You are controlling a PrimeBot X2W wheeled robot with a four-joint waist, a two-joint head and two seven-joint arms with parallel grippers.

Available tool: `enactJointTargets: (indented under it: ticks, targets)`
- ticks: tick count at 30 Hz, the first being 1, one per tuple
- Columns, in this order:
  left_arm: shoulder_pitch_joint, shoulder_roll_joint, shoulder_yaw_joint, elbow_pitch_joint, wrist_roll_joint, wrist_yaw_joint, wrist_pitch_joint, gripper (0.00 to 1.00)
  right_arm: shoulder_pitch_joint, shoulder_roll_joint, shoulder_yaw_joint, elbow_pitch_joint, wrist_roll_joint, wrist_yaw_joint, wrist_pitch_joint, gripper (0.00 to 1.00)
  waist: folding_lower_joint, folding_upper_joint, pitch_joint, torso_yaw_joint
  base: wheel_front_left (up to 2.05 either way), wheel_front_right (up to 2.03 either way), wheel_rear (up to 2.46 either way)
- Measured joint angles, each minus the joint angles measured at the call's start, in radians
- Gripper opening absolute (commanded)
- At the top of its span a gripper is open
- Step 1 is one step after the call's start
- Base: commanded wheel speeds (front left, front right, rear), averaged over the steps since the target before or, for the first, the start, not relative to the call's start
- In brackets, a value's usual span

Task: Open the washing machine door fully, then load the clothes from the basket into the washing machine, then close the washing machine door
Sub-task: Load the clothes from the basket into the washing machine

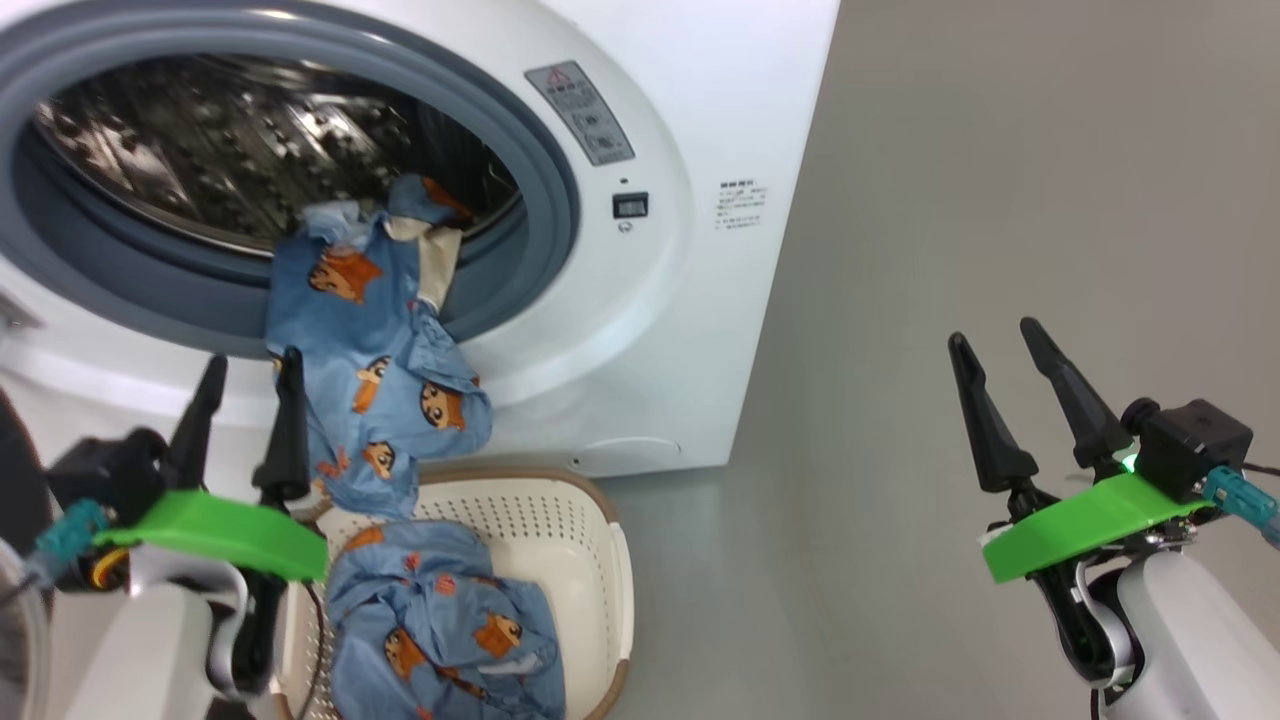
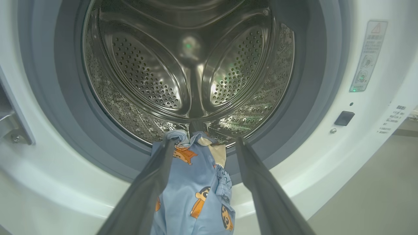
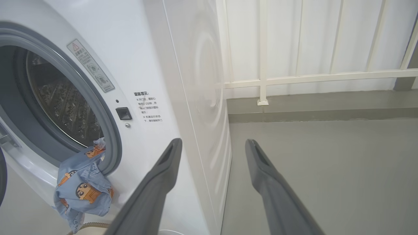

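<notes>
At lower left we see our left gripper, at lower right our right gripper: long black tapered fingers, bright green plates, teal plugs, white forearms.

White front-loading washing machine: port uncovered. One light blue cartoon-print garment hangs over the grey gasket at the port's 6 o'clock and trails down to the cream perforated basket. A second garment lies crumpled inside the basket.
</notes>
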Motion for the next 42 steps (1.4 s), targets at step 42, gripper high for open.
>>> enactJointTargets:
  ticks: [42]
  targets:
    - [0.288,-0.053,0.066,-0.228,0.092,0.028,0.0,1.0,0.072,-0.024,0.007,0.009,0.034,0.0,0.0,1.0,0.0002,0.0,-0.122,0.021,0.0,0.0,0.0]
